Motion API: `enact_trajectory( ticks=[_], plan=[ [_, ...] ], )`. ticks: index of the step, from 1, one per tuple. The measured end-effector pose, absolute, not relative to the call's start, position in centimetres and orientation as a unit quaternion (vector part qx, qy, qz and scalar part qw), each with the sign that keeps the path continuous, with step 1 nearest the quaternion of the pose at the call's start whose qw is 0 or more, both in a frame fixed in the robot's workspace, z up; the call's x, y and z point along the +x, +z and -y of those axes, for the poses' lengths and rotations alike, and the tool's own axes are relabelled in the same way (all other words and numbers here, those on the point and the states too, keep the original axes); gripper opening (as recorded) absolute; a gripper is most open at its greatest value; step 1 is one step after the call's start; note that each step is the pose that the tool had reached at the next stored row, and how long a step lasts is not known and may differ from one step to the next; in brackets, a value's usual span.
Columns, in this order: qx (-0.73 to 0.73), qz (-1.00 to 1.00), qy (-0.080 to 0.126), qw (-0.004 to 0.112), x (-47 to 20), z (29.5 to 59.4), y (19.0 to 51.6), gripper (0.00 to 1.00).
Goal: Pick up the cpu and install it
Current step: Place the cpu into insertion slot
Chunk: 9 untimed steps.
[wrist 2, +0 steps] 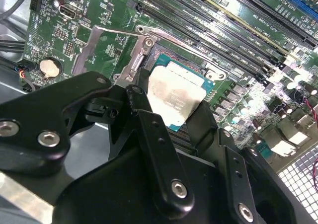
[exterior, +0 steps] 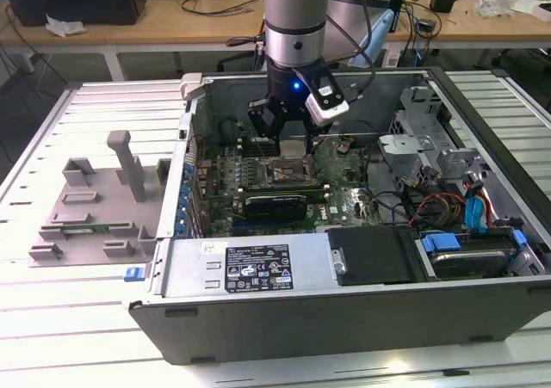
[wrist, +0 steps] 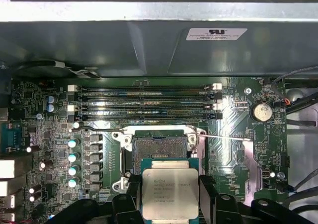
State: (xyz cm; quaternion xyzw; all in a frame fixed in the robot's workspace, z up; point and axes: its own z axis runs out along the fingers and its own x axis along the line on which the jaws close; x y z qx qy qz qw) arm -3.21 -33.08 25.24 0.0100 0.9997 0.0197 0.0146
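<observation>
**Gripper (wrist 2: 174, 105) clamped on the cpu (wrist 2: 175, 96), right at the socket (wrist: 159, 152)**

Black fingers (wrist 2: 149, 129) pinch the silver-lidded chip by two opposite edges, as both wrist views show. It hangs just by the bare socket and overlaps its near edge; whether it touches I cannot tell. To my eye the pick-up is finished and the seating is in hand. That calls for squaring the chip to the socket frame and setting it down flat, with no sliding across the pins. The retention lever (wrist: 223, 136) stands clear of the opening. Beyond run the memory slots (wrist: 144, 102). Faint print marks the chip's lid, a white sticker (wrist: 216, 34) sits on the case wall, and a printed label (exterior: 258, 270) fronts the computer case (exterior: 344, 323).
</observation>
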Motion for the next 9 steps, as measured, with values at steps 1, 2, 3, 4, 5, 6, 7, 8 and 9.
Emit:
enact_trajectory(
  ticks=[1, 2, 3, 4, 5, 6, 7, 8, 9],
  plan=[
    [0.01, -1.0, 0.02, 0.015, -3.21, 33.08, 25.24, 0.55],
    [0.01, -1.0, 0.02, 0.015, -3.21, 33.08, 25.24, 0.55],
    [0.01, -1.0, 0.02, 0.015, -3.21, 33.08, 25.23, 0.55],
    [0.01, -1.0, 0.02, 0.015, -3.21, 33.08, 25.23, 0.55],
    [0.01, -1.0, 0.02, 0.015, -3.21, 33.08, 25.23, 0.55],
    [0.011, -1.0, 0.02, 0.015, -3.21, 33.08, 25.23, 0.55],
    [0.027, -0.999, 0.02, 0.015, -3.21, 33.08, 25.22, 0.55],
    [0.038, -0.999, 0.019, 0.015, -3.21, 33.08, 25.22, 0.55],
    [0.054, -0.998, 0.019, 0.015, -3.21, 33.08, 25.22, 0.55]
  ],
)
